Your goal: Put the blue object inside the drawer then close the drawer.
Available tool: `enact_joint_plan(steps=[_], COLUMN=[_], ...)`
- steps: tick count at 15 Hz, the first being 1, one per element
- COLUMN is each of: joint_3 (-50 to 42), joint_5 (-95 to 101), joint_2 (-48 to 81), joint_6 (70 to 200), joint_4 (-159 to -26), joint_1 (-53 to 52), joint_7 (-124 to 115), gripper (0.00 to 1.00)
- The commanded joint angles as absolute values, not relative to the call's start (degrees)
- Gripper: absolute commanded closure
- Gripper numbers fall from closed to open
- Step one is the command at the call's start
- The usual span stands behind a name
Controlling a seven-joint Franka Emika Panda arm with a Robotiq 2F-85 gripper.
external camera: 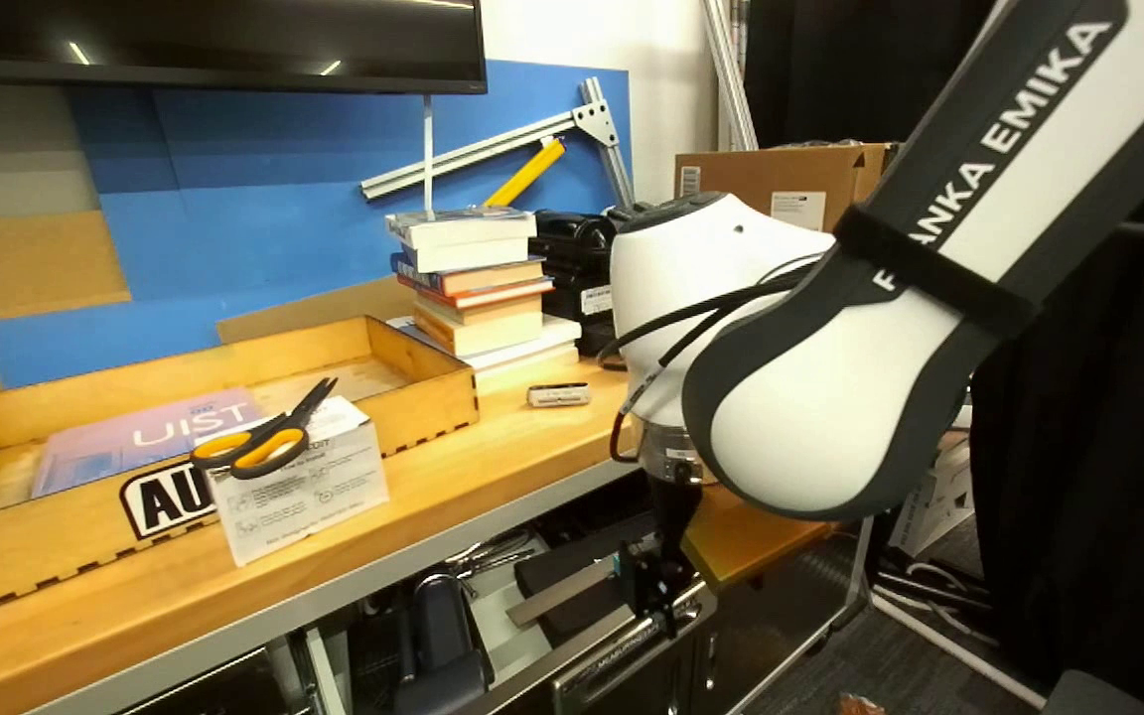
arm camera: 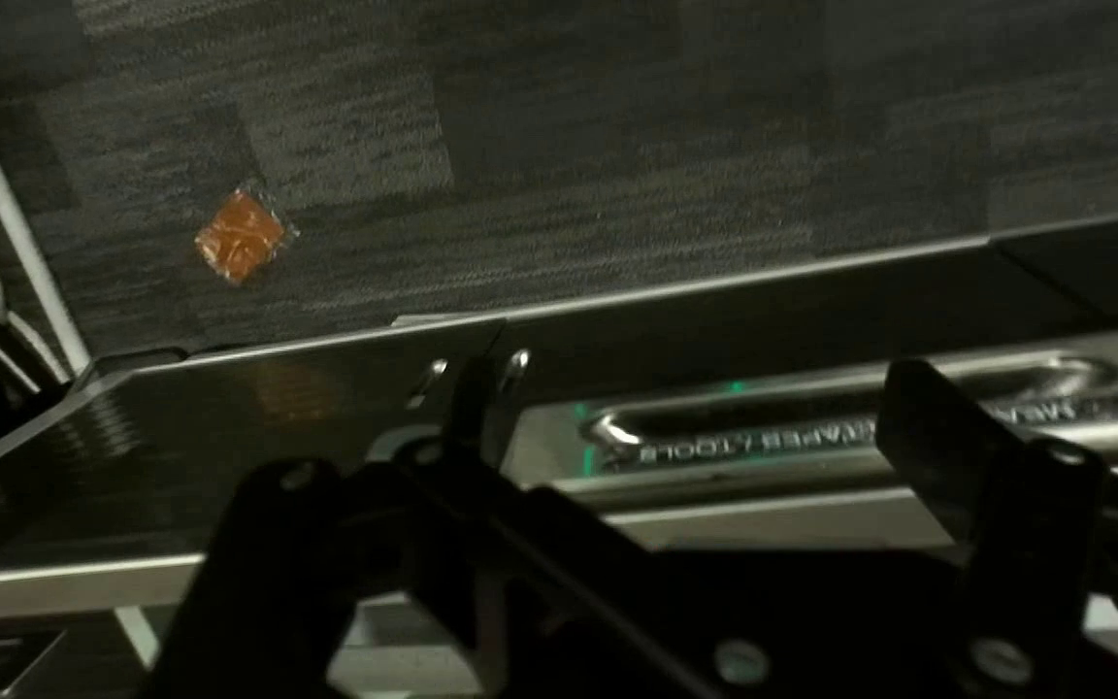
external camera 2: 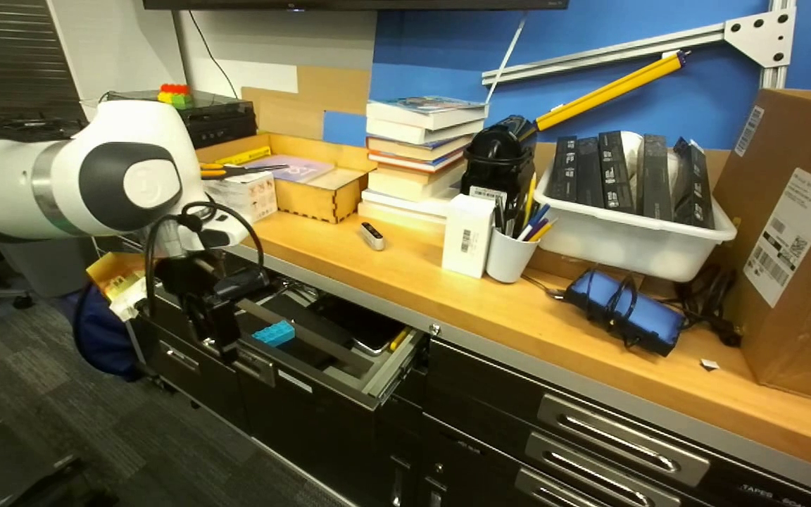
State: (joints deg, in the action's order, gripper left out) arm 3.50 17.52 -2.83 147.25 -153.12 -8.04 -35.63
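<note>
The blue object (external camera 2: pixel 274 333) is a small light-blue block. It lies inside the pulled-out drawer (external camera 2: pixel 314 422), near its front edge, in an exterior view. A sliver of teal beside the gripper shows in an exterior view (external camera: pixel 619 565). The drawer's silver handle (arm camera: pixel 811 408) is on its front face, labelled with tapes and tools. My gripper (arm camera: pixel 693 398) is open, pointing down at the drawer's front, with its fingers apart across the handle in the wrist view. It also shows in both exterior views (external camera: pixel 663 606) (external camera 2: pixel 219 345). Nothing is between the fingers; contact with the drawer cannot be told.
The wooden counter (external camera 2: pixel 405 274) overhangs behind the drawer. It bears a wooden tray (external camera: pixel 433 407), a white box with scissors (external camera: pixel 304 487), stacked books (external camera: pixel 483 288), a small white device (external camera: pixel 559 395) and a pen cup (external camera 2: pixel 511 257). An orange wrapper (arm camera: pixel 241 236) lies on the floor.
</note>
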Motion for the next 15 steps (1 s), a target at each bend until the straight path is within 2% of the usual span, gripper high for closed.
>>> enact_joint_plan(steps=[1,7,15], joint_3=[3.44,1.77,-2.05], joint_5=[14.5,16.42,22.29], joint_2=[-0.48,7.3,15.28], joint_6=[143.26,143.53,146.89], joint_4=[-151.61,-144.79,-134.11], joint_1=[-5.56,-3.76,-7.3], joint_7=[-26.07,-28.49,-42.12], gripper=[0.0,0.0,0.0])
